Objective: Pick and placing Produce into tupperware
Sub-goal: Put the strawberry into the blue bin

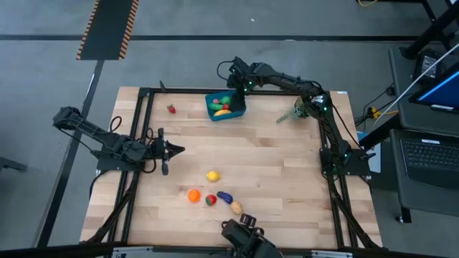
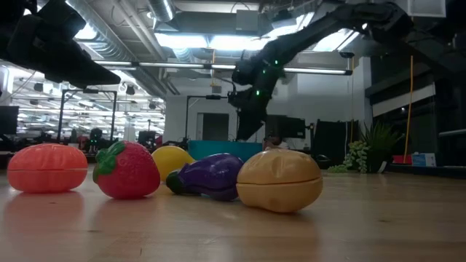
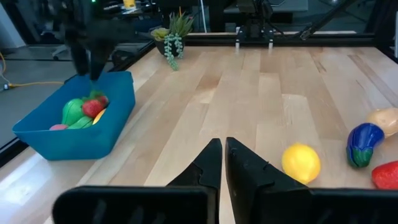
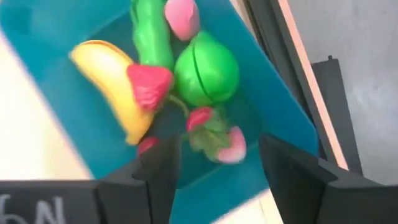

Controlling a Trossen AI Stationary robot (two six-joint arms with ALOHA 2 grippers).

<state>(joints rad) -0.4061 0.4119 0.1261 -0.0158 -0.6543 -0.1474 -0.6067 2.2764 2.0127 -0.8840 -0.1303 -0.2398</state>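
Produce is lying in two groups. Inside the blue tupperware (image 1: 224, 107), sitting at the table's far edge near the middle, a banana (image 4: 112, 78), a green pepper (image 4: 207, 70), a cucumber (image 4: 151, 32) and strawberries (image 4: 149, 84) are piling together. The right gripper (image 4: 217, 177) is hovering right over this box with its fingers spread apart and nothing between them. One loose strawberry (image 1: 171, 109) is resting left of the box. Toward the near edge, a lemon (image 1: 213, 175), an orange (image 1: 193, 195), another strawberry (image 1: 210, 201), an eggplant (image 1: 225, 197) and a potato (image 1: 237, 208) are clustering close together. The left gripper (image 1: 175, 150) is waiting over the table's left side, fingers pressed together on nothing. A potted plant (image 1: 290, 115) is standing to the right of the box.
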